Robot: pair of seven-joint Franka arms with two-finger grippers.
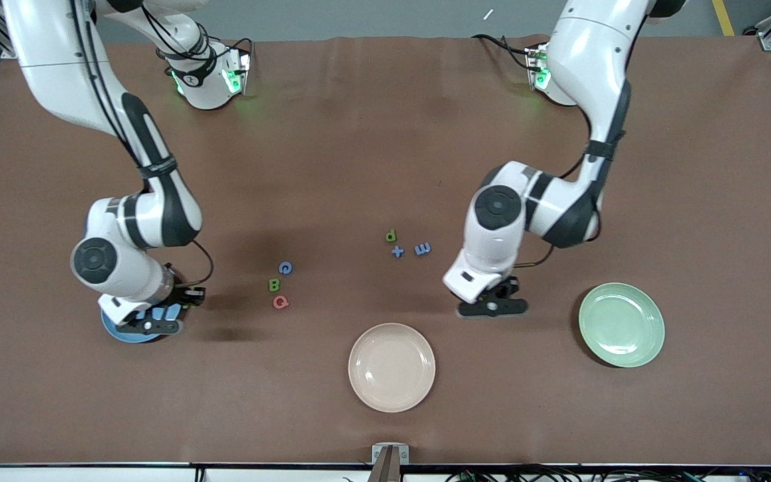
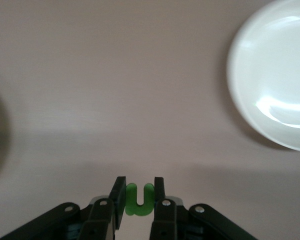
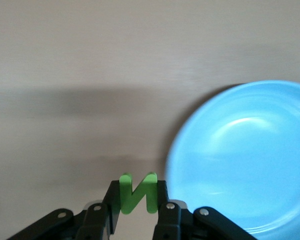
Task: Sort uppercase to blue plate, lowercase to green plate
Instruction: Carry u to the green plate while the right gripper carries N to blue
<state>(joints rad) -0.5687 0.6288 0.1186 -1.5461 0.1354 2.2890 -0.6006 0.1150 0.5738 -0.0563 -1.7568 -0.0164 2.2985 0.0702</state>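
Right tool (image 3: 136,200) clamps green N (image 3: 137,192), strokes running along the fingers, beside the blue plate (image 3: 250,155) rim. Left tool (image 2: 138,202) clamps green n (image 2: 139,199), legs pointing outward, over counter (image 1: 385,134) between cream plate (image 1: 391,367) and green plate (image 1: 621,325).

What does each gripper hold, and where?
Left gripper pinches the green n by its outer sides; right gripper pinches the green N likewise.

A: Which items are obscured?
B: The blue plate (image 1: 114,333) is mostly covered by the right gripper (image 1: 152,326); the right wrist view crops its rim.
A: And the green plate (image 1: 621,324)?
B: The left wrist view shows only what is probably a sliver of its edge, and crops the cream plate (image 2: 275,70).
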